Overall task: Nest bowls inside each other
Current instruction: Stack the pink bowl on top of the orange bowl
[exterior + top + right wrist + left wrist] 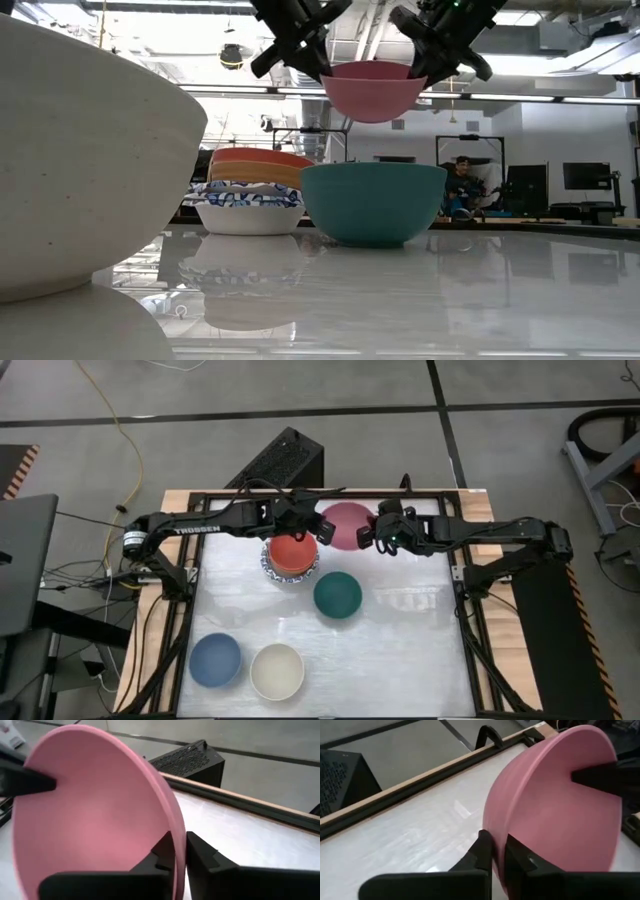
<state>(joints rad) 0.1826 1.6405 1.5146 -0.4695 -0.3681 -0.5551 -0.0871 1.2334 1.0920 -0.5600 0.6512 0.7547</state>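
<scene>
A pink bowl hangs high above the table near its far edge, held between both arms and seen level in the low view. My left gripper is shut on its left rim. My right gripper is shut on its right rim. Below and nearer, a red bowl sits nested on an orange one in a stack on a white bowl with a blue pattern. A dark green bowl stands beside the stack. A blue bowl and a cream bowl rest at the near left. My left gripper pinches the pink bowl's rim on its left side, one finger inside the bowl and one outside. The fingers slant down from the table's left. The bowl is lifted clear and sits upright. My right gripper pinches the rim on the opposite, right side, one finger inside the bowl and one outside. The fingers slant down from the table's right. The bowl hangs clear of everything below.
A black frame runs around the white tabletop. A black box stands on the floor beyond the far edge. A person sits far behind the table. The table's right half holds no bowls.
</scene>
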